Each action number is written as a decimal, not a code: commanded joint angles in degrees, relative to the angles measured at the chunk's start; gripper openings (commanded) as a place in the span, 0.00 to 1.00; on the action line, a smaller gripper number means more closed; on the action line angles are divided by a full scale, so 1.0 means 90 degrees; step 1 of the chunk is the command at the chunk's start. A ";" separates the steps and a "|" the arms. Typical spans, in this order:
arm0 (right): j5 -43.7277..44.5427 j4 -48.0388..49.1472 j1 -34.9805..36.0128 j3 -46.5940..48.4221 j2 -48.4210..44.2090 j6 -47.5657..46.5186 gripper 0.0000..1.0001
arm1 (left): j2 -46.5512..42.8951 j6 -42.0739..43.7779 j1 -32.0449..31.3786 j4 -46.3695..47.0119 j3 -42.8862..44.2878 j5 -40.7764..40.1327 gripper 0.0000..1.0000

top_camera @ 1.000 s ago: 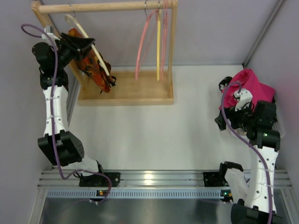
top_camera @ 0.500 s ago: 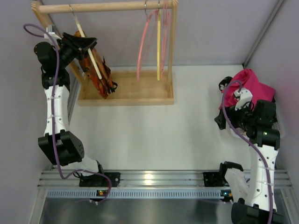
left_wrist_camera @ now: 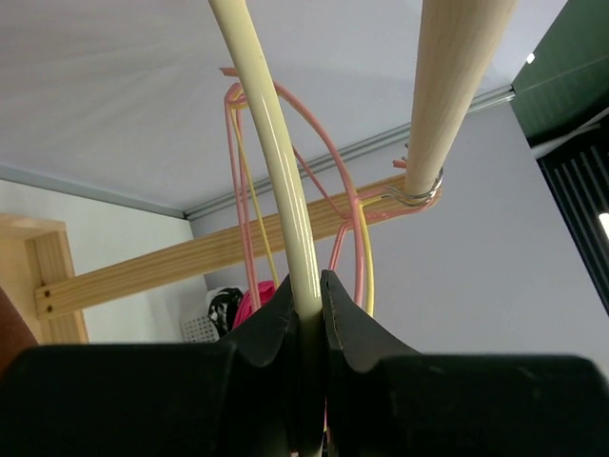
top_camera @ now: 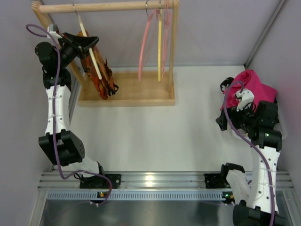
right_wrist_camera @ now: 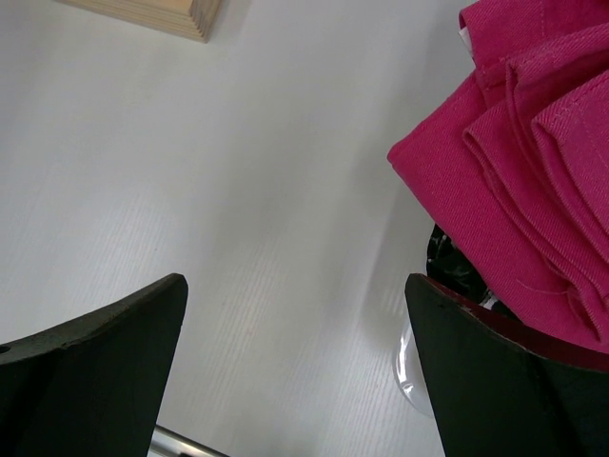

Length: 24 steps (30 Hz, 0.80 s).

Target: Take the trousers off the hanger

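The orange camouflage trousers hang from the cream hanger, whose hook sits on the wooden rail at the rack's left end. My left gripper is shut on the hanger's upper arm, above the trousers. In the left wrist view the cream hanger rises from between the pinched fingertips of the left gripper; the trousers are hidden there. My right gripper stands wide open at the right, beside the magenta cloth, with nothing between the fingers of the right gripper.
Pink hangers and a bright yellow hanger hang at the rail's right end, above the rack's wooden base tray. The magenta cloth lies folded by the right wall. Grey walls close in on both sides.
My left gripper has closed on the cream hanger's arm. The hanger and trousers have swung to hang more steeply, with the hook a little further right on the rail. The right arm has not moved.
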 commanded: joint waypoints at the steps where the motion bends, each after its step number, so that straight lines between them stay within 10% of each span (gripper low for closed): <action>1: -0.0192 0.0233 -0.0066 0.0109 -0.0069 0.0028 0.99 | -0.0093 -0.0454 -0.0068 0.1614 0.0688 -0.0007 0.00; 11: -0.0212 0.0360 -0.0066 0.0148 -0.0118 0.0087 0.99 | -0.0228 -0.0200 -0.0469 0.1927 0.1549 -0.0183 0.00; 24: -0.0719 0.0985 -0.0056 0.0821 0.0194 0.0096 0.99 | -0.2260 -0.0043 -0.0625 0.2230 -0.1164 -0.0047 0.00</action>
